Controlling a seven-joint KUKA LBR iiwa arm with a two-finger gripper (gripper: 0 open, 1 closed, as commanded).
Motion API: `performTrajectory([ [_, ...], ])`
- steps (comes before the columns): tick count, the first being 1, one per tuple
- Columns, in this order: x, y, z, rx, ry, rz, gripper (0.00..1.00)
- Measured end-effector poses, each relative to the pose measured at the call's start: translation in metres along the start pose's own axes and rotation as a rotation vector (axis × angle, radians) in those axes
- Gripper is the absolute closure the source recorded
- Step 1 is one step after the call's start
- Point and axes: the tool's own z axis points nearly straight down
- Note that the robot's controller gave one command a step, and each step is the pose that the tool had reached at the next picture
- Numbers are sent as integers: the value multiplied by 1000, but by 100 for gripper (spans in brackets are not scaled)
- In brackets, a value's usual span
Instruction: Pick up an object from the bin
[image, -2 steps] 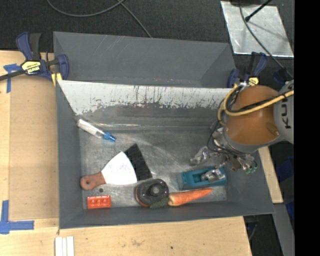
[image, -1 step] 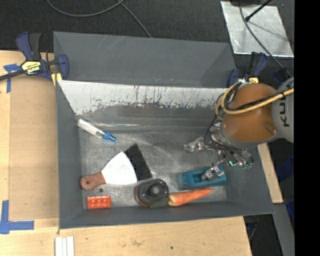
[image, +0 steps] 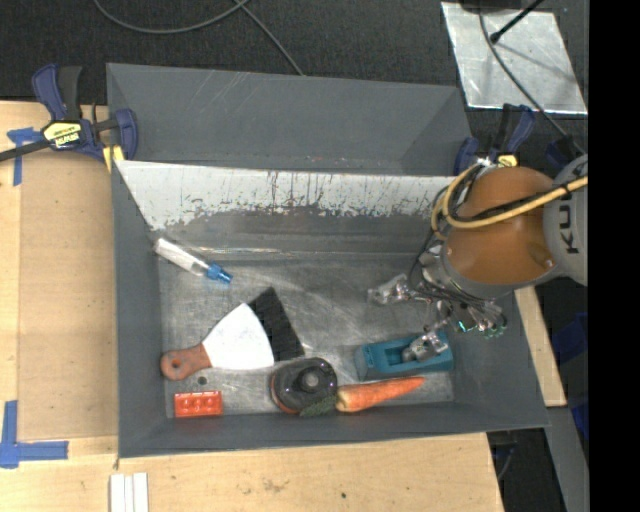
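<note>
From the overhead camera I see the gripper (image: 412, 320) low at the right side of the grey metal bin (image: 140, 330). Its jaws are spread apart with nothing between them. The lower fingertip (image: 431, 346) sits over a teal block (image: 385, 360), a squat, plastic-looking rectangle near the front right corner. That finger covers the block's right end, so I can't tell whether they touch. Just in front lies an orange carrot (image: 385, 392), its green end against a black round disc (image: 305, 382). Further left lie a white scraper (image: 238, 343) and a red studded brick (image: 197, 403).
</note>
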Motion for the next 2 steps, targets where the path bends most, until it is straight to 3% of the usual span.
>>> performTrajectory([
  [1,31,2,-3,7,-14,-284,100],
  [2,31,2,-3,7,-14,-284,100],
])
